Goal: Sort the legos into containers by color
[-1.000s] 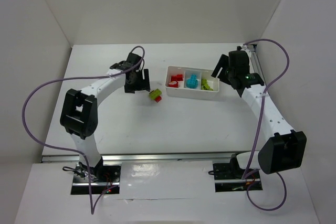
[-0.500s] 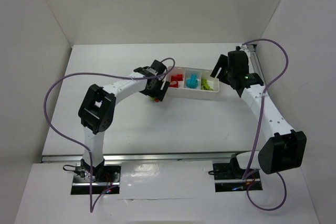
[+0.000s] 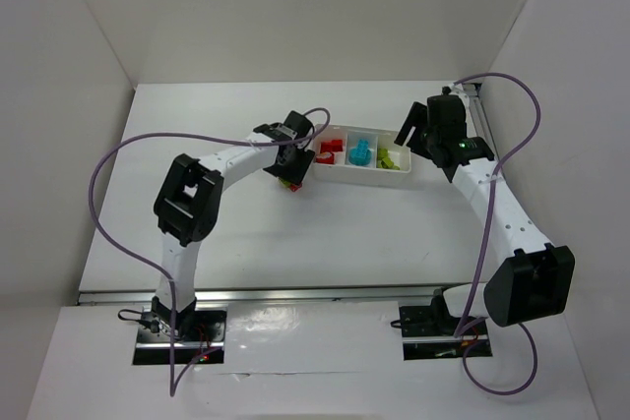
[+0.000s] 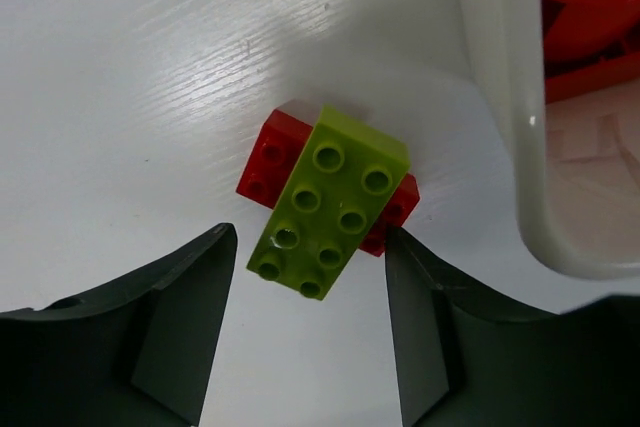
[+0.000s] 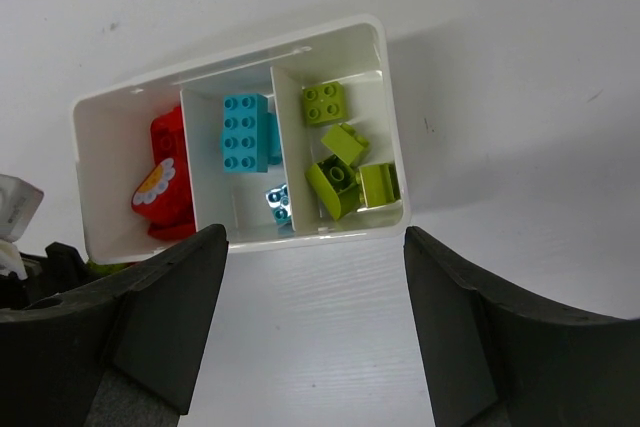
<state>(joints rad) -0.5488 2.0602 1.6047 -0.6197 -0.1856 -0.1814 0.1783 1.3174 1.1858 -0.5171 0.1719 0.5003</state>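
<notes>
Lime over red: a green brick (image 4: 333, 202) pressed crosswise on a red brick (image 4: 268, 162) lies on the table (image 4: 130, 67) between the spread fingers of my left gripper (image 4: 307, 237), which grasps nothing and straddles the pair so that closing would, I judge, take both at once. Just beside it at three o'clock stands the tray (image 4: 497, 97) wall, red bricks (image 5: 165, 162) behind it. Farther toward three o'clock my right gripper (image 5: 312, 237) hangs released and empty over the tray, where cyan bricks (image 5: 245, 132) and green bricks (image 5: 340, 162) fill the middle and far compartments.
</notes>
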